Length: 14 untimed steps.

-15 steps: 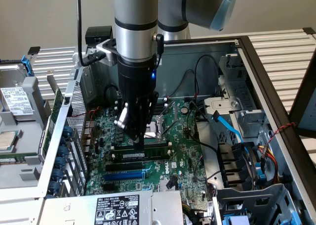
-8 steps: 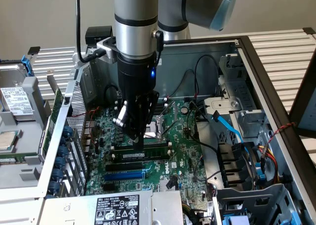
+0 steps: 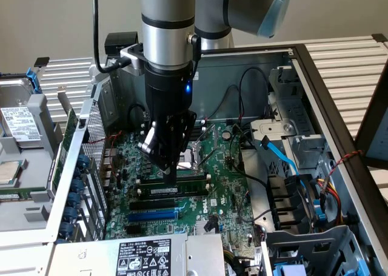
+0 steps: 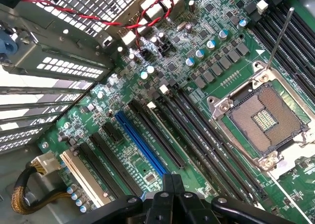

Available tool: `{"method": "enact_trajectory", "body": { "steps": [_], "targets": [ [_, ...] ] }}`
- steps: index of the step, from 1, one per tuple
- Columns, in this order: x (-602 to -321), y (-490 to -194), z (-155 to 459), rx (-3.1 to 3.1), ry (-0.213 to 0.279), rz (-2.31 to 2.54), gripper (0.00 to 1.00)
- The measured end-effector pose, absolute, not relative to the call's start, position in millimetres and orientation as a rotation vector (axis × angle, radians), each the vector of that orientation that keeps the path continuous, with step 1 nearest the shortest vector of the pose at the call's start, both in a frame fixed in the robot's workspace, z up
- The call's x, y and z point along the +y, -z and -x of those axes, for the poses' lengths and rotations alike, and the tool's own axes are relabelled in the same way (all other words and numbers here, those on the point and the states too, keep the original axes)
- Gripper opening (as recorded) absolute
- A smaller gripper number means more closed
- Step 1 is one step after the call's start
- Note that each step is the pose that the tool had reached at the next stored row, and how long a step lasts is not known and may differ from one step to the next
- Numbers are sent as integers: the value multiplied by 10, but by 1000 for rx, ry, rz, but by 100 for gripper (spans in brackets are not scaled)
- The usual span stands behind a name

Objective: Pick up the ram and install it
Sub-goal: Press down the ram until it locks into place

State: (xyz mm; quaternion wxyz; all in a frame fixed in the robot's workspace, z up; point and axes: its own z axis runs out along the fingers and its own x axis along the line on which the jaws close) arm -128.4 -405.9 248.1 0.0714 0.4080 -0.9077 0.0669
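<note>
Blue expansion slot (image 3: 153, 215) lies nearest, then the ram (image 3: 173, 191) with its white label strip lying along the black memory slots (image 3: 159, 203), the gripper (image 3: 172, 176) just above it with fingers (image 4: 170, 183) pressed together, the CPU socket (image 3: 195, 156) beyond.

The motherboard (image 3: 224, 185) is deep green, speckled with silver-topped capacitors and small black chips, and it carries long black memory slots (image 4: 197, 130) beside one bright blue expansion slot (image 4: 140, 145). The ram (image 3: 176, 191) is a dark stick with a white label strip, the gripper (image 3: 173, 176) above it is glossy black under a silver arm with a small blue light, and the CPU socket (image 4: 266, 118) shows a coppery-brown field inside a silver frame. A red-and-black twisted wire (image 4: 113, 19) crosses a grey perforated metal panel (image 4: 98, 2), a light blue cable (image 3: 282, 158) runs through the grey case (image 3: 339, 106), and a pale beige slot (image 4: 83, 172) sits near a yellow-brown braided cable (image 4: 24, 194).
</note>
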Motion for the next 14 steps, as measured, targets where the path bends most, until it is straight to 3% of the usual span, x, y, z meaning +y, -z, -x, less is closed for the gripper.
{"method": "enact_trajectory", "body": {
  "steps": [14],
  "targets": [
    [-4053,-2484,1283,-2729,-205,-1226,10]
  ]
}}
